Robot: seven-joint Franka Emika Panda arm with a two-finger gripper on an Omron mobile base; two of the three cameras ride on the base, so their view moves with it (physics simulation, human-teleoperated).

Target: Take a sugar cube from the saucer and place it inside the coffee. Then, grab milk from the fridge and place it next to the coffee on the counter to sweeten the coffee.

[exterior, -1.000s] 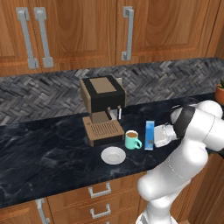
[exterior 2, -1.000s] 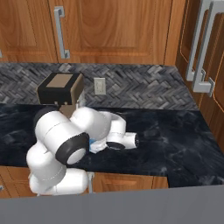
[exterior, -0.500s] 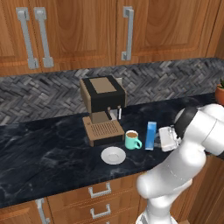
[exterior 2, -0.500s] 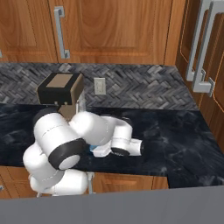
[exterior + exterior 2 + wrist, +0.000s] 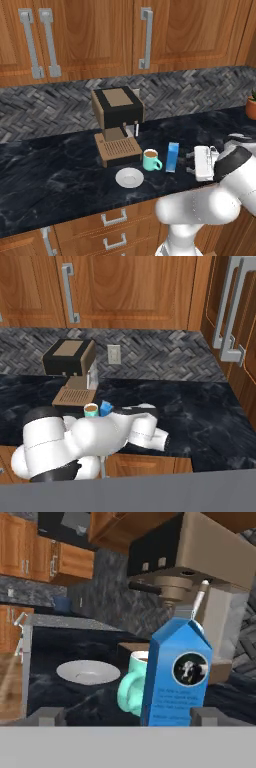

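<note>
Standing on the black table (image 5: 60, 175), the coffee machine (image 5: 117, 125) rose beyond the fingers (image 5: 191, 163), behind everything else. The milk (image 5: 172, 157) stood upright just ahead of the spread, empty fingers, set free beside the coffee (image 5: 151, 160), apparently so the two would sit together as the task asks. Further out past the mug lay the saucer (image 5: 129, 177), bare of any sugar cube I could see; presumably it was in the drink.
</note>
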